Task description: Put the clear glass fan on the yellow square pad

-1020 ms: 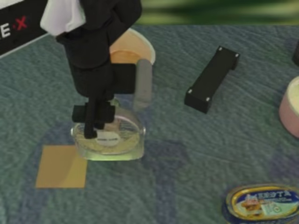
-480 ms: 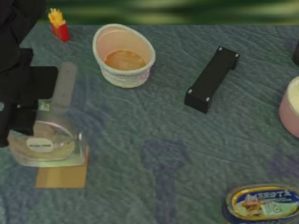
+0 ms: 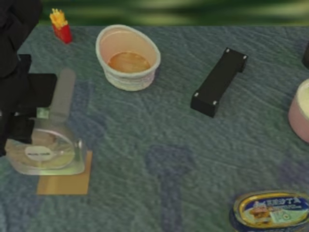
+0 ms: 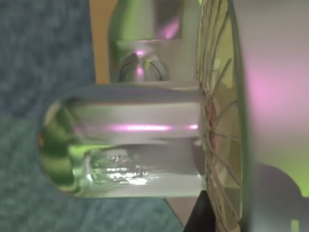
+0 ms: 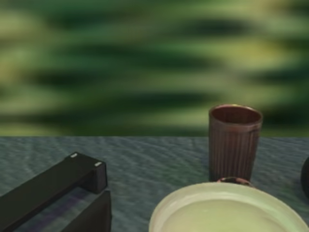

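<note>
- Since half a second ago the left gripper (image 3: pixel 21 130) has shifted only a little at the table's left edge, and the clear glass fan (image 3: pixel 46 152) under it has barely moved.
- Its black fingers reach down onto the fan's near rim; whether they pinch it or have let go, I cannot tell from above, since the arm hides the contact.
- Directly below the gripper, the fan stands upright, covering the upper part of the yellow square pad (image 3: pixel 65 181); the pad's lower strip shows beyond it.
- Close up in the wrist view, the fan's stubby knob (image 4: pixel 125 140) and wire grille (image 4: pixel 217 121) fill the picture.
- Up and to the right of the gripper stands a white ribbed bowl (image 3: pixel 128 58); a red fries box (image 3: pixel 60 26) sits above.
- Farther right lie a black bar (image 3: pixel 219 82), a pink tub (image 3: pixel 300 113) and a tin (image 3: pixel 270 210) whose label is too blurred to read.
- Everything rests on a blue-green textured cloth (image 3: pixel 169 145), with a blurred green backdrop behind.
- No right gripper shows; its wrist view takes in a brown ribbed cup (image 5: pixel 234 142).
</note>
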Controlling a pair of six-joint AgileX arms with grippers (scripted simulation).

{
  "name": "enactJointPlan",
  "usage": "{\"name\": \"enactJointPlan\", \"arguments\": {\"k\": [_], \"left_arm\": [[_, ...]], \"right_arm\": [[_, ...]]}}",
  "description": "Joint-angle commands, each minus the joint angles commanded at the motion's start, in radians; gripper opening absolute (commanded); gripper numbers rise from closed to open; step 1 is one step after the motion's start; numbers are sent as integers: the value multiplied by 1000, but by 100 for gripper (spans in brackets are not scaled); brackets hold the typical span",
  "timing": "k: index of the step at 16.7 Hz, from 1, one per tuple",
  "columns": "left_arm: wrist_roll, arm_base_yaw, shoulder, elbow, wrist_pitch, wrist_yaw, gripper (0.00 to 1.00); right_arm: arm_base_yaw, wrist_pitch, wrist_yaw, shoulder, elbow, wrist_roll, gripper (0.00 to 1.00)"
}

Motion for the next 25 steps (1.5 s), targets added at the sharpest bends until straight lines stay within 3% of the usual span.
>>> {"name": "enactJointPlan", "arguments": {"k": [8,21,25], "left_arm": [[4,4,10,-90,102,0,0],[4,4,10,-90,102,0,98],[4,4,10,-90,102,0,100]], "right_arm": [[0,0,0,0,0,0,100],[0,0,0,0,0,0,100],[0,0,0,0,0,0,100]]}}
